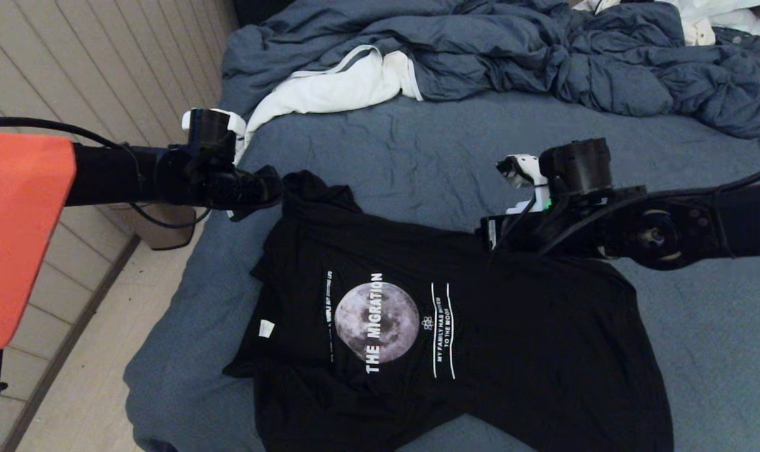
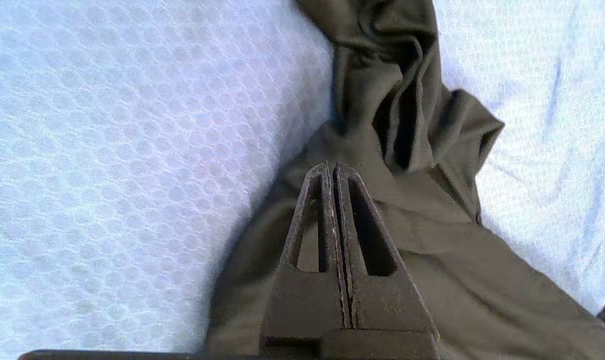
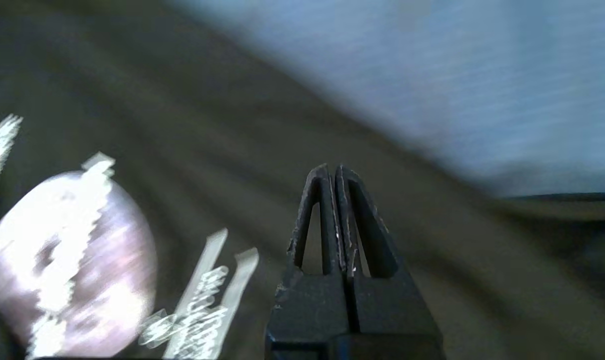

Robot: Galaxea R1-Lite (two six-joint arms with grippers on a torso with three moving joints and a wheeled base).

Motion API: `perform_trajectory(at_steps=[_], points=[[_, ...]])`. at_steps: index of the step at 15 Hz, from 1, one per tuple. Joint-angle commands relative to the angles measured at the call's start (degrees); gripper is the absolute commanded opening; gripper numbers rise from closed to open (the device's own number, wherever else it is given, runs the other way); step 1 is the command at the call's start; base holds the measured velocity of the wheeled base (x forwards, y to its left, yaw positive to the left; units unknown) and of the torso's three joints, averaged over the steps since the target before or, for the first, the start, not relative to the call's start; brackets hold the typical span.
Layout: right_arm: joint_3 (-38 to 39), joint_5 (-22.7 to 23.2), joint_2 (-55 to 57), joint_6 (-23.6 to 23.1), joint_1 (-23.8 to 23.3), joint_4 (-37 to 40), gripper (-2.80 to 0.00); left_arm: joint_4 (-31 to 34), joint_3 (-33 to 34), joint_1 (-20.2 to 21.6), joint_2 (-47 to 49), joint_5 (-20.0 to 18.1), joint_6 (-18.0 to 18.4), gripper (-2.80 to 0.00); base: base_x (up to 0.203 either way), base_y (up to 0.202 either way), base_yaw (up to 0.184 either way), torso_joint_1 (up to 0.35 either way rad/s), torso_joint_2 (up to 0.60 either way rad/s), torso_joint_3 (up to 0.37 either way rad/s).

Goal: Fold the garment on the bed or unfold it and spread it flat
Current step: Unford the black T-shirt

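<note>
The garment (image 1: 518, 326), a black T-shirt, lies print side up on the bed (image 1: 392, 147), with its grey moon print (image 1: 377, 322) near the middle. My left gripper (image 1: 277, 188) hovers at the shirt's far left corner, beside a bunched sleeve (image 1: 320, 188). In the left wrist view that gripper (image 2: 332, 167) is shut with nothing between its fingers, over dark cloth, and the sleeve folds (image 2: 402, 100) lie just ahead. My right gripper (image 1: 487, 233) is at the shirt's far edge. In the right wrist view it (image 3: 332, 170) is shut and empty above the cloth, with the moon print (image 3: 67, 260) off to one side.
A rumpled blue-grey duvet (image 1: 543, 56) and a white cloth (image 1: 348, 85) lie at the back of the bed. The bed's left edge drops to the floor (image 1: 97, 364) beside a panelled wall (image 1: 91, 63). Bare sheet stretches to the right of the shirt (image 1: 719, 326).
</note>
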Motion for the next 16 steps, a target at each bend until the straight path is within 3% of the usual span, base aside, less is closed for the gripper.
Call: perform_trajectory(at_steps=[1,3,7,15,16], points=[[-0.95,-0.03,-0.98,-0.61,-4.74,0.16,-2.8,1.14,0.01,0.15,-1.15,-0.03,-0.17,-2.8,0.0,0.0,0.0,0.0,0.0,0.0],[-3.6,0.08,-1.87,-4.61,-9.29,3.91,-2.8,5.82,0.04,-0.08,-2.74,-0.05,0.21,-2.8,0.0,0.0,0.0,0.0,0.0,0.0],[-12.88,1.03,-0.87,-6.56,-15.21,17.49,-2.8,8.87,0.37,-0.9,-4.1,-1.0,1.48,-2.8,0.0,0.0,0.0,0.0,0.0,0.0],[-13.92,2.07,3.78,-9.97,-18.03,18.84,-2.8,8.87,0.81,-1.61,-4.14,-1.0,1.48,-2.8,0.0,0.0,0.0,0.0,0.0,0.0],[-13.92,2.07,3.97,-10.35,-18.29,18.86,0.0,8.87,0.9,-1.61,-4.14,-1.0,1.48,-2.8,0.0,0.0,0.0,0.0,0.0,0.0]])
